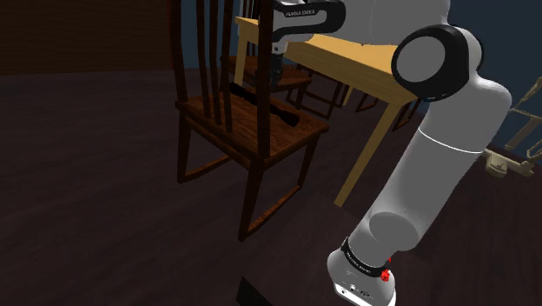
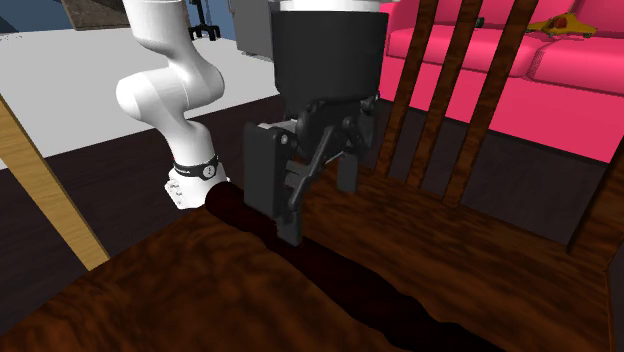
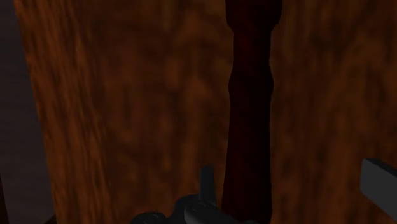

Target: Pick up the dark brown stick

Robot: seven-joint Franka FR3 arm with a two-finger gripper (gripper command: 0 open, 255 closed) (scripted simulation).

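Note:
A dark brown stick (image 1: 282, 114) lies flat on the wooden seat (image 1: 252, 130) of a chair. In the second exterior view the stick (image 2: 380, 295) runs across the seat (image 2: 150, 290) and passes under my black gripper (image 2: 305, 190). The gripper (image 1: 276, 76) hangs just above the seat, pointing down. In the wrist view the stick (image 3: 251, 108) stretches away between the fingers, close to one fingertip (image 3: 207, 181) and well apart from the other (image 3: 378, 181). The gripper (image 3: 292, 184) is open and neither finger clasps the stick.
The chair's tall back slats (image 1: 213, 52) rise close beside the gripper, also seen as slats (image 2: 455, 80) behind it. A light wooden table (image 1: 365, 65) stands just past the chair. A pink sofa (image 2: 560, 70) sits farther off. Dark floor (image 1: 87, 200) surrounds the chair.

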